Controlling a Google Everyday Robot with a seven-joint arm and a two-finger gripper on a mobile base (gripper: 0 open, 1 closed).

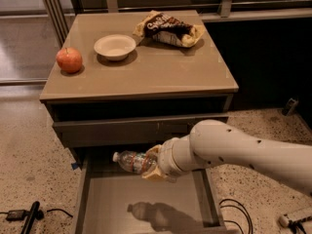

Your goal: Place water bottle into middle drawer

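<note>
The water bottle point(132, 161), clear crinkled plastic with a white cap pointing left, lies level in my gripper point(152, 166), which is shut on it. The gripper holds it above the back part of the open middle drawer point(112, 204), just below the closed drawer front point(131, 129) above. The drawer's flat grey bottom shows the bottle's shadow. My white arm point(243, 150) reaches in from the right.
On the cabinet top point(146, 77) stand a red apple point(68, 60), a white bowl point(114, 47) and a chip bag point(169, 29). Cables and a dark tool point(30, 217) lie on the floor at left; more cables point(234, 213) lie at right.
</note>
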